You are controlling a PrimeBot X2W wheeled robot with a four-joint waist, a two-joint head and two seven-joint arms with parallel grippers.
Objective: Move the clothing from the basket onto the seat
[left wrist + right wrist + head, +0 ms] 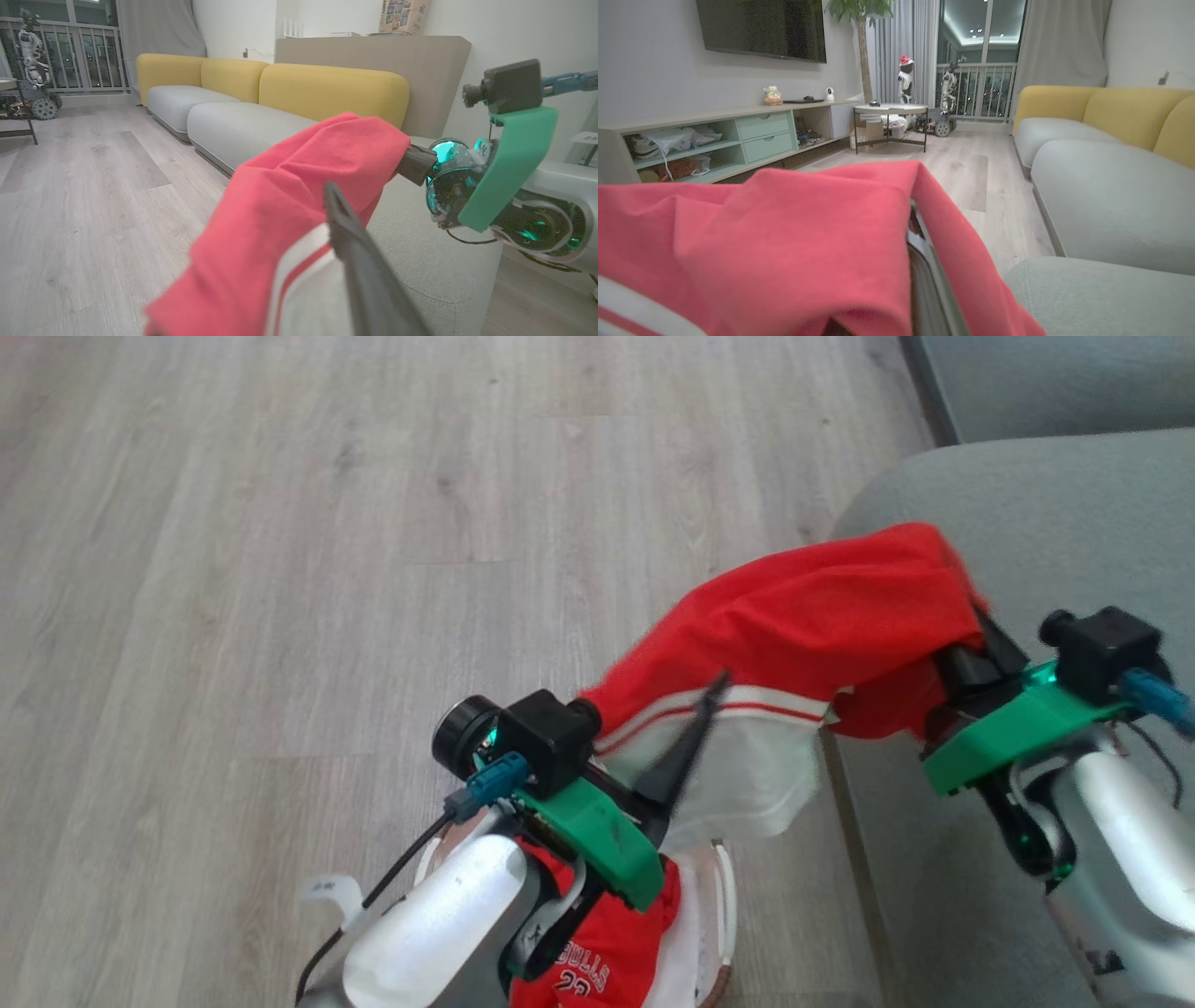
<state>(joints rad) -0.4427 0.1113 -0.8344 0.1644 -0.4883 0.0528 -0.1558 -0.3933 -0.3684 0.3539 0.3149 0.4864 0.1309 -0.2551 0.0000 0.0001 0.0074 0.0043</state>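
Wood floor (280, 569) on the left, grey-green seat (1046, 504) on the right. Red garment (822, 616) hung stretched between both grippers: right end over the seat's far-left corner, white-panel end off the seat's left edge, over the floor. Basket (726, 905) sat at the near edge, left of the seat, with a second garment (607, 961) printed "BULLS" inside. Right gripper (971, 639) was closed, clamped on the red garment's right end. Left gripper (695, 728): one dark finger lay on the white panel, apart from the other.
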